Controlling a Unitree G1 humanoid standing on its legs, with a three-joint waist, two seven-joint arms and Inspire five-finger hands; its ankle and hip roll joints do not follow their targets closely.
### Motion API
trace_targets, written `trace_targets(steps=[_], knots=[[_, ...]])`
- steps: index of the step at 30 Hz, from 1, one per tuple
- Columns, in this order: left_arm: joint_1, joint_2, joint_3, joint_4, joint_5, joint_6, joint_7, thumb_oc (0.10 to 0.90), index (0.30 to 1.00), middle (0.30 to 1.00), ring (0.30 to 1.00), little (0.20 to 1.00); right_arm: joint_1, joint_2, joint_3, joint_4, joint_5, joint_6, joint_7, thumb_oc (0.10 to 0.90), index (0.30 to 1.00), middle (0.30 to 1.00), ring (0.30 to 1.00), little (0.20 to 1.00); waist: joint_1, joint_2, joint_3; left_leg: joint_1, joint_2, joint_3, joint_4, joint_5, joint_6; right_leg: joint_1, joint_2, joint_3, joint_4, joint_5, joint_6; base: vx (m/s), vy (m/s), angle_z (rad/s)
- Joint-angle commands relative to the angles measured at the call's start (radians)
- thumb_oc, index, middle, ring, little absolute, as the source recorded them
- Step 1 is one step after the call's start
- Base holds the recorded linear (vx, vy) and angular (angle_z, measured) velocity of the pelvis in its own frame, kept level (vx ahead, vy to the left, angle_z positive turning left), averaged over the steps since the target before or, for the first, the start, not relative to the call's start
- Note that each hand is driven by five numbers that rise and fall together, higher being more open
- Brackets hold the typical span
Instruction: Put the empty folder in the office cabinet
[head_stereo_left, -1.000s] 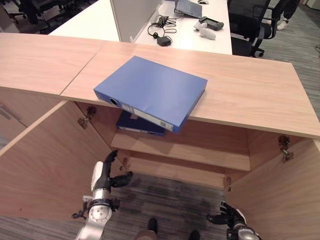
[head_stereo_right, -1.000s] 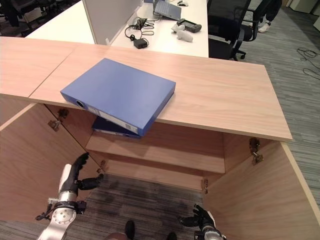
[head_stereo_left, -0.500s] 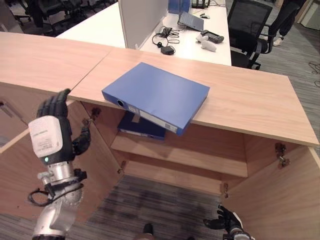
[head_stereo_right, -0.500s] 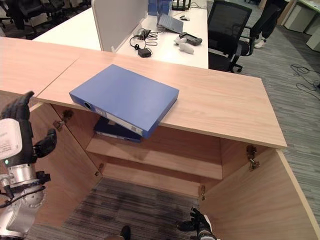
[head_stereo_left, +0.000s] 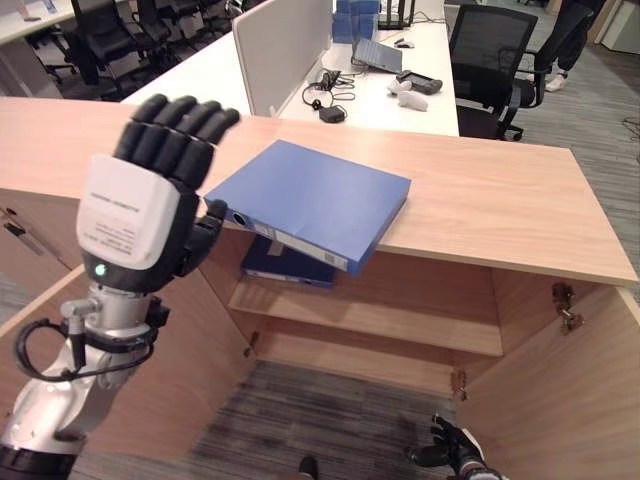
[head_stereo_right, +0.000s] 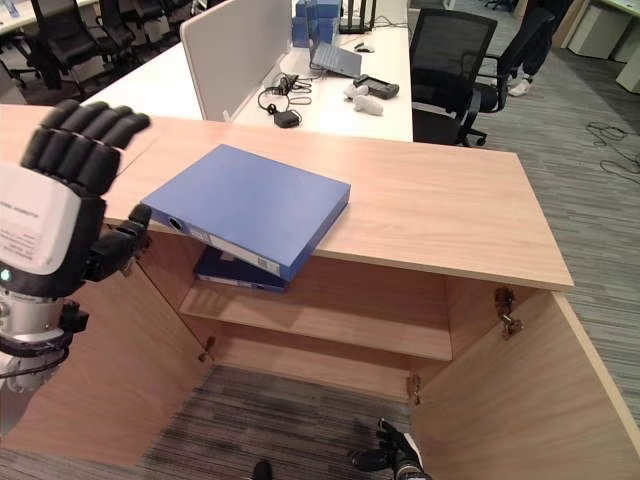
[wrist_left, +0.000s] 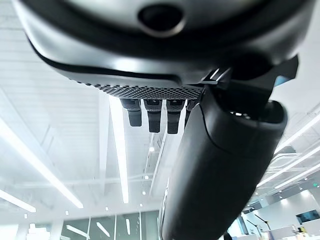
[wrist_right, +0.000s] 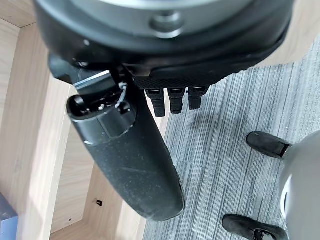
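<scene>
A blue folder (head_stereo_left: 315, 200) lies flat on the wooden cabinet top (head_stereo_left: 500, 205), one corner jutting past the front edge. A second blue folder (head_stereo_left: 285, 267) lies on the shelf (head_stereo_left: 400, 320) inside the open cabinet, just below. My left hand (head_stereo_left: 150, 205) is raised in front of the cabinet's left side, fingers straight and open, holding nothing, a short way left of the top folder. My right hand (head_stereo_left: 447, 459) hangs low by the right door, fingers relaxed and empty.
Both cabinet doors stand open: the left door (head_stereo_left: 170, 390) and the right door (head_stereo_left: 560, 400). Behind the cabinet is a white desk (head_stereo_left: 370, 85) with a divider panel, cables and a laptop. A black office chair (head_stereo_left: 495, 55) stands at the back right.
My left hand has risen from below the cabinet top to above it, close to the folder. The camera has tilted up. The folders have not moved.
</scene>
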Motion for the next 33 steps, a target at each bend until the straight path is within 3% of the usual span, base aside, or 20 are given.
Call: trace_targets(steps=[1,5,17,33], knots=[[-0.141,-0.025,0.015,0.018,-0.146,-0.032,-0.038,0.8,0.9,0.9,0.9,0.9,-0.088,-0.049,0.0,-0.012,-0.019,-0.064,0.009,0.8,0.9,0.9,0.9,0.9,-0.012,0.021,0.001,0.036,0.094,-0.06,-0.003,-0.072,-0.097,0.034,-0.083,-0.013,0.025,-0.081,0.14,0.0,0.0,0.0],[-0.134,-0.072,0.0,0.044,-0.223,-0.045,-0.094,0.8,0.9,0.9,0.9,0.9,-0.081,-0.046,-0.009,-0.007,-0.016,-0.06,0.015,0.8,0.9,0.9,0.9,0.9,-0.023,0.028,0.003,0.037,0.093,-0.055,-0.005,-0.072,-0.096,0.035,-0.082,-0.009,0.021,-0.08,0.138,0.0,0.001,-0.01],[-0.133,-0.11,-0.015,0.091,-0.322,-0.049,-0.191,0.8,0.9,0.9,0.9,0.9,-0.063,-0.041,-0.034,0.014,0.004,-0.051,0.025,0.8,0.9,0.9,0.9,0.9,-0.04,0.025,0.005,0.051,0.096,-0.046,-0.007,-0.078,-0.096,0.045,-0.082,0.0,0.016,-0.083,0.136,0.0,0.0,-0.03],[-0.233,0.038,-0.073,0.127,-0.205,-0.036,-0.207,0.8,0.9,0.9,0.9,0.9,-0.048,-0.037,-0.032,0.049,0.015,-0.043,0.045,0.8,0.9,0.9,0.9,0.9,-0.066,0.03,0.0,0.062,0.097,-0.03,-0.007,-0.082,-0.097,0.048,-0.079,0.008,0.013,-0.082,0.14,0.0,0.001,0.0]])
